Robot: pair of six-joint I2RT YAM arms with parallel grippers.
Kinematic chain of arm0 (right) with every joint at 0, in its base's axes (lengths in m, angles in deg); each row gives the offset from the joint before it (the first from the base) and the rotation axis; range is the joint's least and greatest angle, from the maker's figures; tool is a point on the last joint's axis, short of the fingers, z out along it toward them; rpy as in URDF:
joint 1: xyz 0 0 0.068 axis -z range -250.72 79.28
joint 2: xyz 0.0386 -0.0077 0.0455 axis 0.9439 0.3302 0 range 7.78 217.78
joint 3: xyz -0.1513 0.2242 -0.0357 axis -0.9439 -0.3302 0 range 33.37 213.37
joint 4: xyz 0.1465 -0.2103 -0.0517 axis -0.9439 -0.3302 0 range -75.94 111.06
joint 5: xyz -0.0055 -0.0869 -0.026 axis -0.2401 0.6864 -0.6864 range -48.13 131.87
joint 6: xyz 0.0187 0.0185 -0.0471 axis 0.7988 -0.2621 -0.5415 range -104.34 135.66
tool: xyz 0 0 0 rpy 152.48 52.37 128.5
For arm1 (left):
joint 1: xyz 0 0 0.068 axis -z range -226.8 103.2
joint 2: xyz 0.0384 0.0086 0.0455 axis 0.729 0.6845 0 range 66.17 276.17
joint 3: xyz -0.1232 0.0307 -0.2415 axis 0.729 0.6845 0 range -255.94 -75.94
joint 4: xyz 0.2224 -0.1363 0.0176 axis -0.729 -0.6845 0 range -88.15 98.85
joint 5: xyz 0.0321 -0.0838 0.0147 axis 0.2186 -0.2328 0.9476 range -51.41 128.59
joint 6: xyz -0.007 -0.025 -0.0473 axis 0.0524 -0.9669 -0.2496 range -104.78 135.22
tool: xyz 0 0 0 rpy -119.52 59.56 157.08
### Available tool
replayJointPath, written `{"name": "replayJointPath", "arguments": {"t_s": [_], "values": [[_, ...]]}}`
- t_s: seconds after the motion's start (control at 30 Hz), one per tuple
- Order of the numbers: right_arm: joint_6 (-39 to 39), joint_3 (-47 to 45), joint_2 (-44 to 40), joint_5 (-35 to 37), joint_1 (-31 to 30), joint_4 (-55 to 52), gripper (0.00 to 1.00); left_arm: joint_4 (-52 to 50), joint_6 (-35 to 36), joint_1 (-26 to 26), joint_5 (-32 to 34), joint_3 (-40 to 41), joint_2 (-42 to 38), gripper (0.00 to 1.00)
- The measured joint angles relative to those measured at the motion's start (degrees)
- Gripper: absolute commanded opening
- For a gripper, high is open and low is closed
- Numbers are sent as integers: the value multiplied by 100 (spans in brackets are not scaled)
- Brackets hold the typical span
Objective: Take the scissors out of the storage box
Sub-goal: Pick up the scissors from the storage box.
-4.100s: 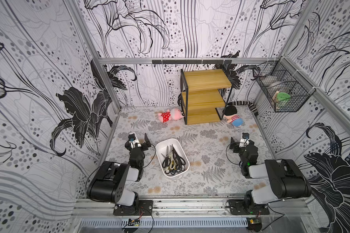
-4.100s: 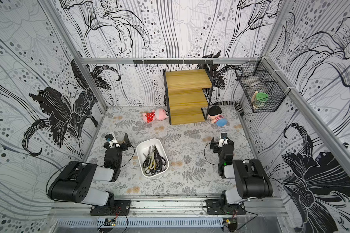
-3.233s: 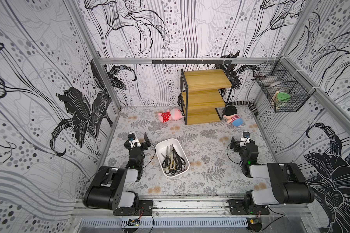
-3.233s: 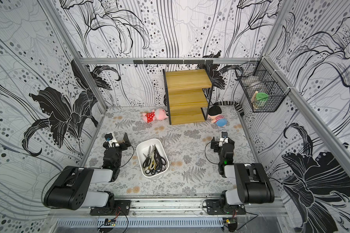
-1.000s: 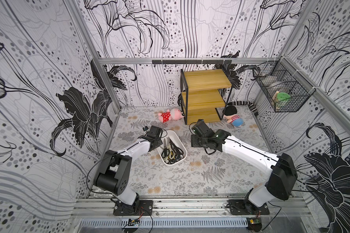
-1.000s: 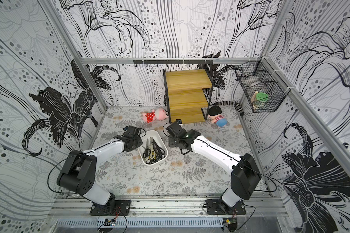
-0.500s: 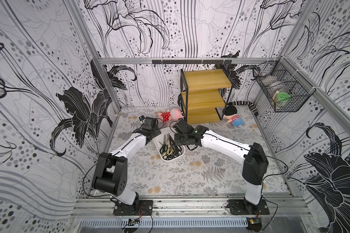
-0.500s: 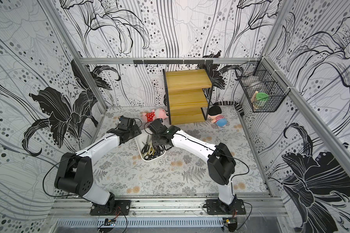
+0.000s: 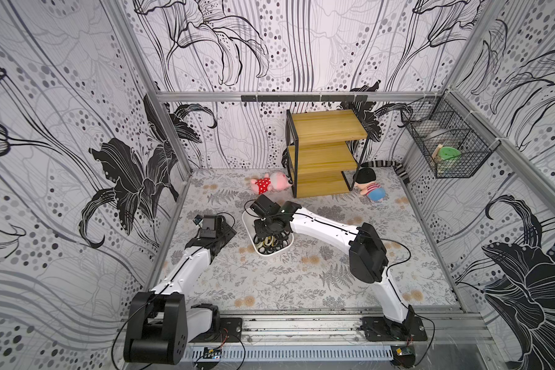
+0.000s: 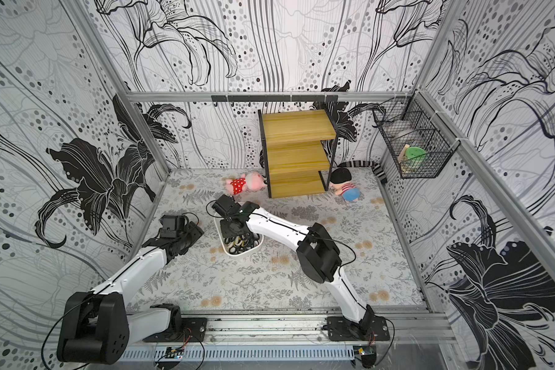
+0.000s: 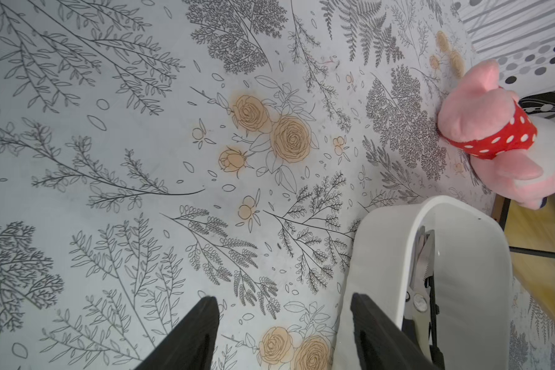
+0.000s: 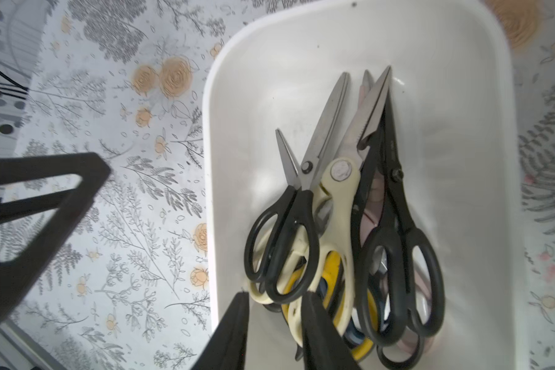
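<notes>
In both top views, the white storage box (image 9: 248,224) (image 10: 257,245) is seen on the floral worktop (image 9: 302,282), a little toward 9 o'clock of its middle. The scissors (image 9: 267,244) (image 10: 239,245) are piled inside it, handles toward the robot. The right claw (image 9: 269,231) (image 10: 234,233) is lowered over the box's middle. The left claw (image 9: 226,235) (image 10: 191,237) is held at 9 o'clock of the box, outside it. A pink plush pig (image 9: 271,183) lies at 12 o'clock of the box, and a wooden shelf (image 9: 326,153) stands at 1 o'clock.

In the left wrist view, the left claw (image 11: 282,298) is released: its fingers are spread wide, with only bare worktop between them. One finger is seen in front of the box's outer wall (image 11: 382,230), not touching it. Blade tips of the scissors (image 11: 425,266) show inside.

In the right wrist view, the right claw (image 12: 274,293) is seen inside the box (image 12: 237,128), narrowly parted at the handle loops; nothing is seen clamped. Black-handled scissors (image 12: 289,230), a cream pair (image 12: 337,205) and a yellow-handled pair (image 12: 330,266) are stacked together.
</notes>
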Motion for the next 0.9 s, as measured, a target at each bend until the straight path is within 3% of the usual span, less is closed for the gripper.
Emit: {"name": "replayJointPath", "arguments": {"t_s": [0.1, 0.9], "values": [[4, 85, 125, 11, 7, -190, 25, 35, -59, -68, -11, 33, -120, 71], [96, 426, 616, 245, 7, -584, 23, -22, -57, -160, 61, 35, -472, 70]]}}
